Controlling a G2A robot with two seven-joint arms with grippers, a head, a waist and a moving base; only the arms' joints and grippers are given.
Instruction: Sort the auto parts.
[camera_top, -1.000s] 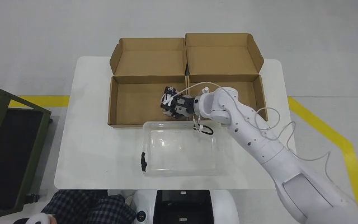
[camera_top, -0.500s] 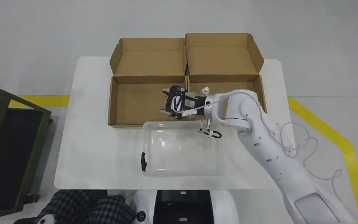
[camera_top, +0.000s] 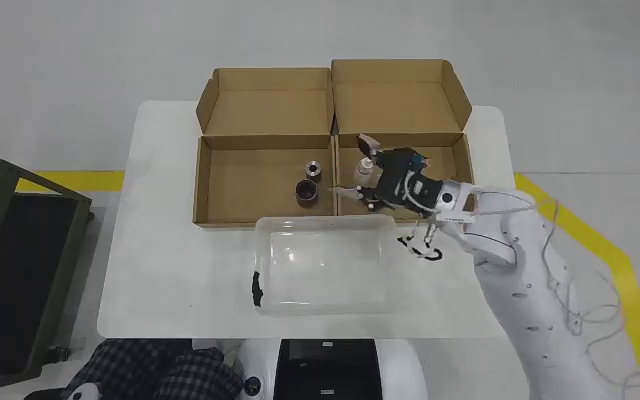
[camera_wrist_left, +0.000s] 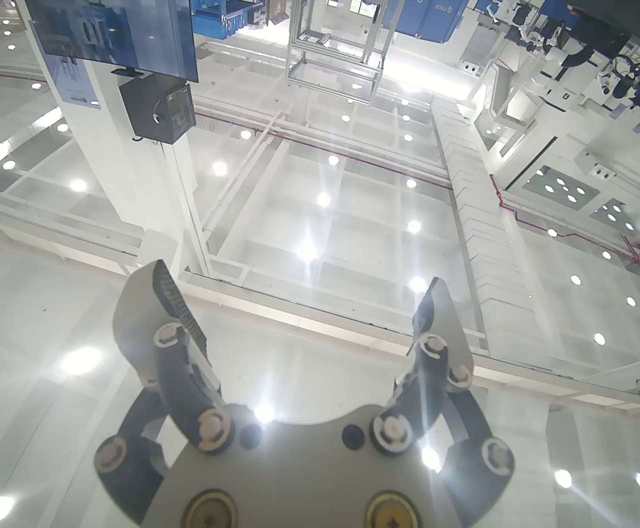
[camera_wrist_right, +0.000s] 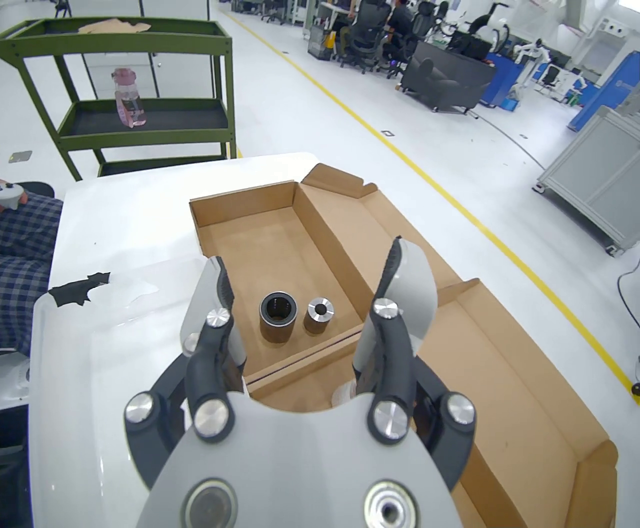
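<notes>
bench (camera_top: 160, 250): white top. two open cardboard boxes sit side by side on the far half, lids folded back. a clear plastic bin (camera_top: 325, 275) sits just in front of them on the robot's side, with a black patch (camera_top: 256, 288) on its left rim.

left box (camera_top: 240, 185): two cylindrical parts stand upright near the wall it shares with its neighbour, close together but not touching.
- larger dark sleeve (camera_top: 306, 190): the right wrist view shows a hollow bore.
- smaller cylinder (camera_top: 312, 168): stands just beyond the sleeve. it has a bright metal top with a small hole in the middle.

right box (camera_top: 440, 160): a white bottle stands near the shared wall, partly hidden under the hand.

right hand (camera_wrist_right: 307, 257): hovers over the left end of the right box and faces the two cylinders. its fingers are spread wide with nothing between them.

left hand (camera_wrist_left: 297, 280): points up at the ceiling. its fingers are spread apart and it holds nothing.

surroundings: a green cart (camera_wrist_right: 125, 75) stands on the floor to the left of the bench, with a pink bottle (camera_wrist_right: 129, 102) on its middle shelf.
</notes>
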